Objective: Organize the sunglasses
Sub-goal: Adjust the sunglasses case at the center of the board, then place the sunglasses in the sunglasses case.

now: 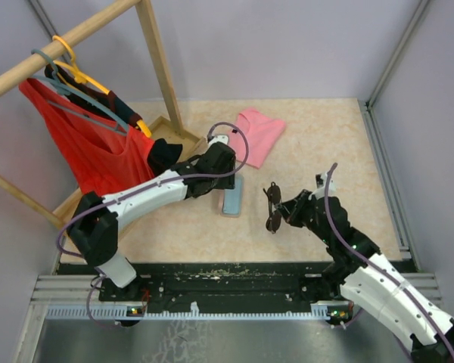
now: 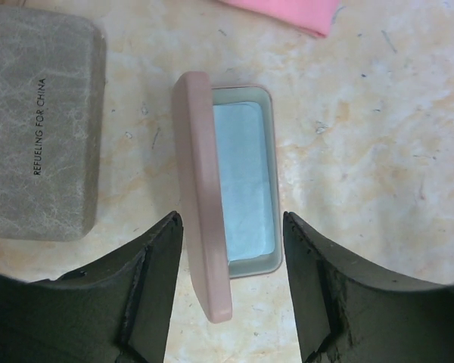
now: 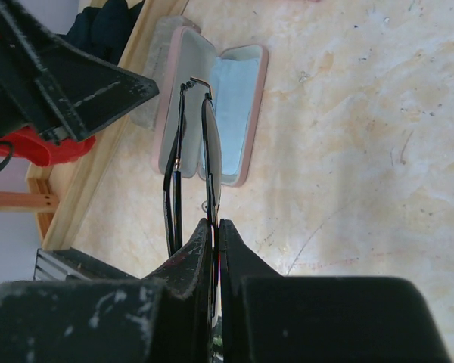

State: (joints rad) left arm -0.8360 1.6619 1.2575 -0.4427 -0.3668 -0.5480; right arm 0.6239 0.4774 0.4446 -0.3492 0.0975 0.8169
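Sunglasses (image 3: pixel 209 144): one pair is visible, clamped at the bridge between the closed fingers of the right gripper (image 3: pixel 216 227), near the cases. There are two cases: one grey case (image 2: pixel 41 121), closed, and one pink case (image 2: pixel 200 197), open, with one blue cloth (image 2: pixel 246 181) inside. The left gripper (image 2: pixel 233 227) has its fingers apart, one on each side of the pink case.

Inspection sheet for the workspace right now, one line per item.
Surface: beige marbled tabletop, small dark specks.
Job's things: thin dark wire-framed sunglasses, one pair seen; open pink case, light-blue inside; closed grey case.
Clutter: pink cloth.
Grippers: left gripper jaws open astride pink case; right gripper shut on sunglasses.
Cables: purple cables looped along both arms.
Surroundings: red garment on wooden rack; grey walls.
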